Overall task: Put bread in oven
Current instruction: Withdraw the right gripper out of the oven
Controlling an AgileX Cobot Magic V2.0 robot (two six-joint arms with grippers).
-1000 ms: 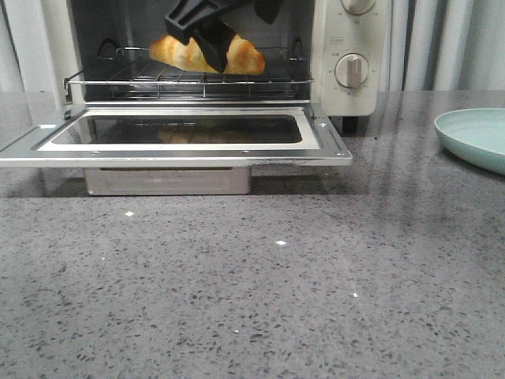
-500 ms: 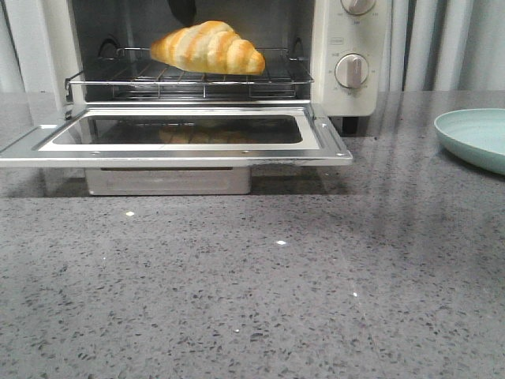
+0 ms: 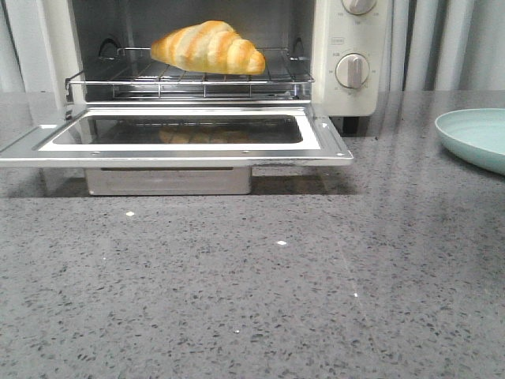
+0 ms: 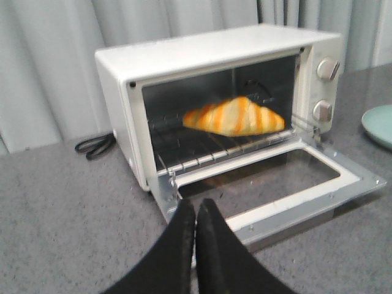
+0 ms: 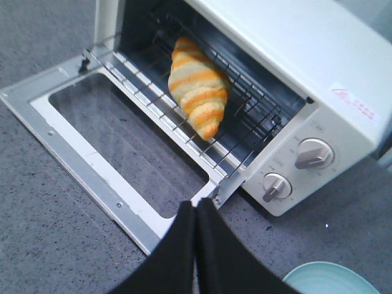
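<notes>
The bread (image 3: 209,47), a golden-orange croissant with cream stripes, lies on the wire rack (image 3: 189,79) inside the cream-white oven (image 3: 351,31). The glass door (image 3: 181,150) hangs open and flat. No gripper shows in the front view. In the left wrist view my left gripper (image 4: 196,205) is shut with nothing in it, hovering off the door's corner, well away from the bread (image 4: 236,116) and the oven (image 4: 202,49). My right gripper (image 5: 196,205) is also shut and empty, above the door's other corner, back from the bread (image 5: 197,86).
A pale green plate (image 3: 477,138) sits on the grey speckled counter (image 3: 260,284) to the right of the oven, and its rim (image 5: 331,282) shows near my right gripper. A black power cord (image 4: 95,146) lies behind the oven. Curtains hang at the back.
A second ago a black gripper was closed around the bread on the rack. It let go and pulled up out of the front view. The bread stays on the rack.
</notes>
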